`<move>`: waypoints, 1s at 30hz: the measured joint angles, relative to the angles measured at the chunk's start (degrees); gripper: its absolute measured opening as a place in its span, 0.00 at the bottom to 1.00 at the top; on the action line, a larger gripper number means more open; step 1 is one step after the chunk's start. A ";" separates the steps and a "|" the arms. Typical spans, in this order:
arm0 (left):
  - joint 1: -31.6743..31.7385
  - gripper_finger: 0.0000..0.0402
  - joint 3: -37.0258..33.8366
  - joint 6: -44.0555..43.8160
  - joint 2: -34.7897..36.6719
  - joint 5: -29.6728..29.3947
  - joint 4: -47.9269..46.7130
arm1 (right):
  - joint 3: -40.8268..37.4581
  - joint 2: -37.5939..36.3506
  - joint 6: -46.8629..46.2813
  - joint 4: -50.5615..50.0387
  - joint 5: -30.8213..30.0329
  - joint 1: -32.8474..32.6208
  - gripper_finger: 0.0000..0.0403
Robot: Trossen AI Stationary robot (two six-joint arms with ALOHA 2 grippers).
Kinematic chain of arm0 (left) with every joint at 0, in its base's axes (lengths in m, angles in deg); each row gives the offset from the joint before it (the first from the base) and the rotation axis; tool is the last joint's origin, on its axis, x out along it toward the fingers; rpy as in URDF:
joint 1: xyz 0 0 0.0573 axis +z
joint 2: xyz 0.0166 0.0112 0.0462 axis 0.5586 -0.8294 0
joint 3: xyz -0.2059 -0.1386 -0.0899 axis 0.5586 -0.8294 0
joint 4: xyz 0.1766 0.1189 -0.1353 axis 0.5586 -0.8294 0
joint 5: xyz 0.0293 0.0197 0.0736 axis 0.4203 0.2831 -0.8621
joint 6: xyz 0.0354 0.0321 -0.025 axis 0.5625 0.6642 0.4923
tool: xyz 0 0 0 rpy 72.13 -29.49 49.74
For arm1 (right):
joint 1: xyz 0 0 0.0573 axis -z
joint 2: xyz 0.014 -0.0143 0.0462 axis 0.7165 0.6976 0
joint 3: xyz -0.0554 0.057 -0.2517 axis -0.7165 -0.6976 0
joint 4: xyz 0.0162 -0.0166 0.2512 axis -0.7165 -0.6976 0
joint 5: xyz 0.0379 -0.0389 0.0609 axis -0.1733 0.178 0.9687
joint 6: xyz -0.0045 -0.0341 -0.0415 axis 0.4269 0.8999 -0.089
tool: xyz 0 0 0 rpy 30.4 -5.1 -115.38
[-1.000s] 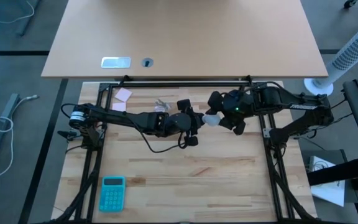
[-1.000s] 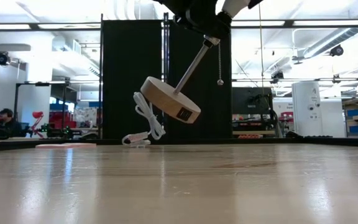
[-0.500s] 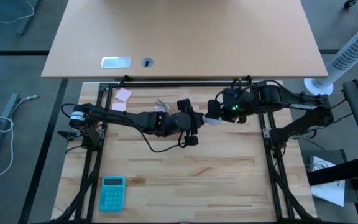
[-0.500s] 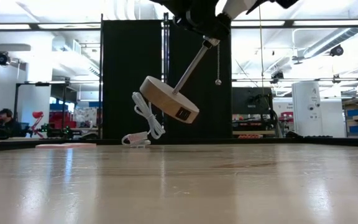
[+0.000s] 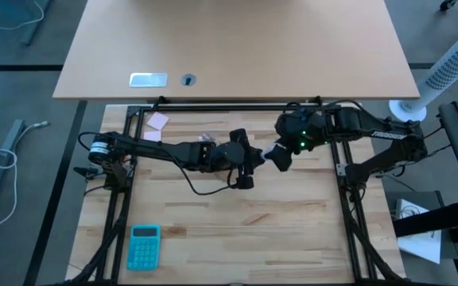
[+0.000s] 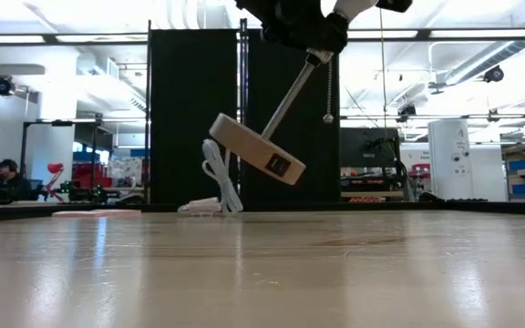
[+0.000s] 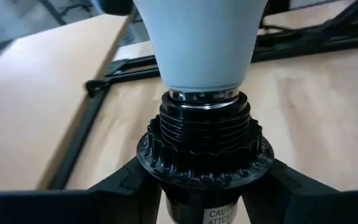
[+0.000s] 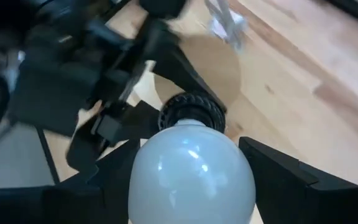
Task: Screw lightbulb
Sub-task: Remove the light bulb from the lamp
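A lamp is held up in the air above the table: a black threaded socket (image 7: 204,140), a metal rod (image 6: 290,91) and a round wooden disc (image 6: 258,153) that hangs tilted, with a white cord (image 6: 221,182) trailing to the table. The white lightbulb (image 8: 191,171) sits with its metal base in the socket's mouth. My left gripper (image 5: 249,159) is shut on the socket. My right gripper (image 5: 281,155) is shut on the bulb, facing the left one. My left gripper pinches the black socket below its ribbed collar (image 7: 166,180), one finger (image 7: 120,190) on each side, across the socket. The lamp is lifted clear, and its rod and disc hang slanting below. My right gripper pinches the bulb's round glass (image 8: 229,186) between its two fingers (image 8: 291,180), coming slanting down from the table's right side. The bulb is clear of the table, its neck in the socket (image 8: 191,112).
A teal calculator (image 5: 143,246) lies near the front left. Pink notes (image 5: 157,121) and a crumpled wrapper (image 5: 207,137) lie at the back left. Black frame rails (image 5: 126,199) run along both sides. A pull chain (image 6: 329,91) dangles from the socket.
My right gripper has rolled about its own axis with the bulb between its fingers, staying in place. My left gripper has turned slightly, and the lamp's disc has swung a little lower and toward the right of the low view.
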State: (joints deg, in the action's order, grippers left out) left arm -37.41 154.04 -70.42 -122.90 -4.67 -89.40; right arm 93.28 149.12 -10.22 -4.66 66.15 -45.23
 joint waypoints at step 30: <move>7.11 0.41 1.89 -13.59 -0.09 35.51 -1.50 | 0.07 -0.09 73.60 0.23 6.85 -1.72 0.60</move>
State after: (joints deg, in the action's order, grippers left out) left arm -30.30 155.93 -84.01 -122.99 30.84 -90.90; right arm 93.35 149.03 63.38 -4.43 73.00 -46.95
